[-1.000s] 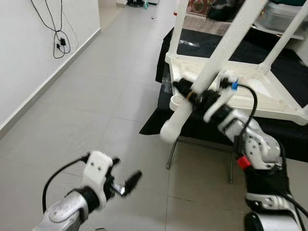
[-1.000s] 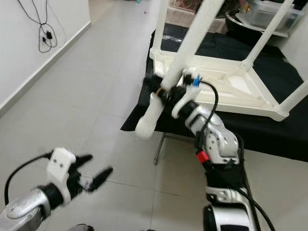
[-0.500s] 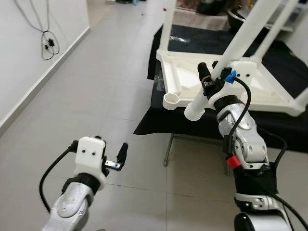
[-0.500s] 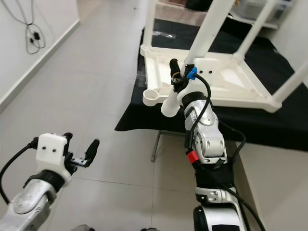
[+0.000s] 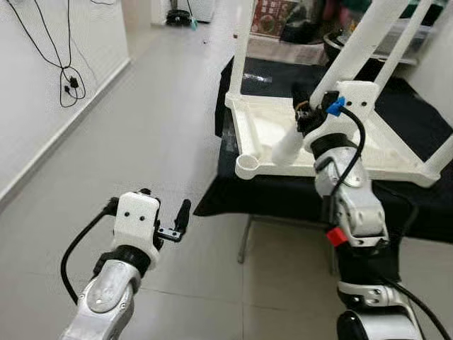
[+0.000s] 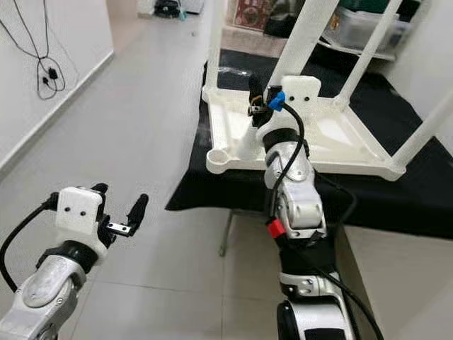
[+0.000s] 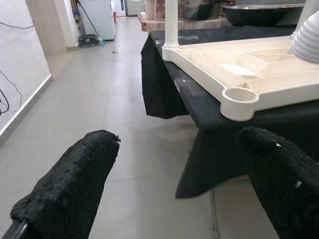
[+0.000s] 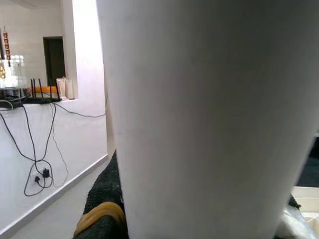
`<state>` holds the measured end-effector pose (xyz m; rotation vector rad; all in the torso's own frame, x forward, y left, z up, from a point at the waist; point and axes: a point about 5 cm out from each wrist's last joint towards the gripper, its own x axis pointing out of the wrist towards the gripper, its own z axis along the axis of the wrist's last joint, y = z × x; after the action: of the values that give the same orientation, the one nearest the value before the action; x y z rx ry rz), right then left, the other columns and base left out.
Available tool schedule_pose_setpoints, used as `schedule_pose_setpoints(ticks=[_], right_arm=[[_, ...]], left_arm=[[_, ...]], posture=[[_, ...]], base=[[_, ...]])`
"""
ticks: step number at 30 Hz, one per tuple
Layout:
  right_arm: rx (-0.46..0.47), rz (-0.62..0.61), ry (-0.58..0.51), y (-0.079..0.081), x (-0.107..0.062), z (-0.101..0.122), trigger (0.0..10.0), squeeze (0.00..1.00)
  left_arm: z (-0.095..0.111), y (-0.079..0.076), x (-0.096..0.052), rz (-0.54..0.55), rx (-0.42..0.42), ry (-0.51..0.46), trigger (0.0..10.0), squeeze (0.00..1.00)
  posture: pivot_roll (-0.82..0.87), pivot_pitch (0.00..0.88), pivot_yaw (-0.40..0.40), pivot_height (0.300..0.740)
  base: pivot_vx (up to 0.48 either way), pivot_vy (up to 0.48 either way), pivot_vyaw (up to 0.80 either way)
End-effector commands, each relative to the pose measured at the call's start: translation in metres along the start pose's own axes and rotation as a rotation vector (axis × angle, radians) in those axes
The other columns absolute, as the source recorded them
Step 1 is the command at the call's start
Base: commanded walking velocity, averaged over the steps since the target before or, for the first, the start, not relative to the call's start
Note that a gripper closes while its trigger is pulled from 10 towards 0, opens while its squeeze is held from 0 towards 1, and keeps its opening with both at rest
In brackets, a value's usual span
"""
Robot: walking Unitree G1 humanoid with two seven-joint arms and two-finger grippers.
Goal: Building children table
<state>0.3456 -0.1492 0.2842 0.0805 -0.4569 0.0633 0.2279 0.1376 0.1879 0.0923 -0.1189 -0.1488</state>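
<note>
A white children's table point(image 5: 262, 127) lies upside down on a black-draped stand. Three of its legs are mounted and stick up, one of them at the back left point(image 5: 243, 42). The near left corner socket point(image 5: 247, 165) stands empty, also seen in the left wrist view point(image 7: 239, 97). My right gripper point(image 5: 306, 113) is shut on a loose white leg point(image 5: 354, 49), held slanted, its lower end point(image 5: 287, 150) over the tabletop just right of that socket. My left gripper point(image 5: 166, 212) hovers open above the floor, left of the stand, with nothing between its fingers point(image 7: 75, 189).
The black cloth point(image 5: 283, 202) hangs over the stand's front edge, with a metal leg point(image 5: 245, 241) below. A white wall with dangling cables point(image 5: 67, 78) runs along the left. Grey tiled floor point(image 5: 163, 120) lies between wall and stand. Clutter sits behind the stand.
The right gripper has swung the loose leg inward: its lower end, earlier hanging past the corner, now sits over the tabletop. The camera has shifted. The left gripper stays open.
</note>
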Motion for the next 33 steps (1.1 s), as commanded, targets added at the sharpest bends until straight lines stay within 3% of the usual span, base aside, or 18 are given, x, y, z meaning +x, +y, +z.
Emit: schedule_pose_setpoints(ticks=[1, 18, 29, 33], right_arm=[[-0.001, -0.02, -0.022, -0.003, 0.001, 0.005, 10.0, 0.0], [0.032, -0.025, -0.028, 0.001, 0.0, 0.006, 10.0, 0.0], [0.037, -0.023, -0.037, 0.0, 0.002, 0.009, 10.0, 0.0], [0.119, 0.107, 0.01, 0.001, 0.01, 0.008, 10.0, 0.0]], left_arm=[[-0.002, -0.003, 0.001, -0.016, 0.009, 0.007, 10.0, 0.0], [-0.002, -0.008, 0.005, -0.036, 0.0, 0.003, 10.0, 0.0], [-0.004, -0.008, 0.004, -0.038, -0.009, 0.018, 10.0, 0.0], [-0.01, -0.013, -0.001, -0.097, -0.036, 0.056, 10.0, 0.0]], posture=[[0.11, 0.089, -0.122, 0.74], [0.11, 0.067, -0.113, 0.74], [0.11, 0.071, -0.113, 0.74], [0.11, 0.082, -0.116, 0.74]], base=[[0.371, 0.0, 0.0], [0.395, 0.0, 0.0], [0.0, 0.0, 0.0], [0.0, 0.0, 0.0]])
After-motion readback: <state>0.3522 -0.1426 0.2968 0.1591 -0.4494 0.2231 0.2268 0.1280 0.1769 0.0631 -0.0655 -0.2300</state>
